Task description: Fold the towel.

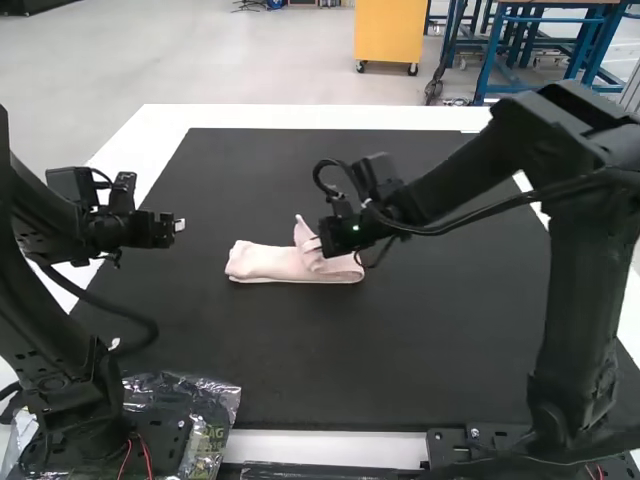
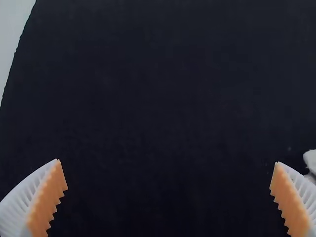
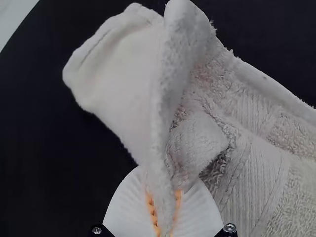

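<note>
Pale pink terry towel, folded into a narrow bundle, lying beneath the right claw, one raised part pinched in it

A pale grey floor lies beyond the white tabletop, which bears a dark mat. A yellow-orange cabinet stands on casters, left of a blue metal frame.

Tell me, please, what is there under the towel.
The towel lies on the dark mat, with one part pinched in the right gripper. Mat shows beyond its edges. What is directly beneath is covered, so I cannot tell whether anything else is there.
</note>
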Tool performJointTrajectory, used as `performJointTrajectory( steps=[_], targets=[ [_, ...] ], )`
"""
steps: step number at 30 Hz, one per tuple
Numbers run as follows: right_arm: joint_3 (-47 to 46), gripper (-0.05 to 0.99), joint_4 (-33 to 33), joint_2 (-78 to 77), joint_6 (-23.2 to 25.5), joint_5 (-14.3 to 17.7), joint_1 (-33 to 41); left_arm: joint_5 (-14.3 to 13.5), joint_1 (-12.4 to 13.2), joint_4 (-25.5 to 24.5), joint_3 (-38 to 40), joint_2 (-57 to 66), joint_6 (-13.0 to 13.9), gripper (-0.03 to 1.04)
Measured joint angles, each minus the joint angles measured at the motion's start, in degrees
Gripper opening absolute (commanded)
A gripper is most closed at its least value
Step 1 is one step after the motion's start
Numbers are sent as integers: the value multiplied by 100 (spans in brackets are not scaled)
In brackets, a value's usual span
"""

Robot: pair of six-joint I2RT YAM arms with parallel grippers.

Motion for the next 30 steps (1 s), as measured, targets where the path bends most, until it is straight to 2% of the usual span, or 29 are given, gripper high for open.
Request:
performJointTrajectory(
  steps=[24, 25, 28, 30],
  targets=[
    [1486, -2, 136, 1510, 415, 90, 597, 4, 0, 164, -236, 0, 17, 97],
    [1541, 1, 140, 1547, 455, 90, 614, 4, 0, 155, -236, 0, 20, 97],
    [1698, 19, 157, 1626, 632, 85, 671, 4, 0, 177, -247, 0, 20, 97],
    [1790, 27, 177, 1659, 721, 85, 710, 4, 0, 199, -295, -2, 17, 97]
  ],
)
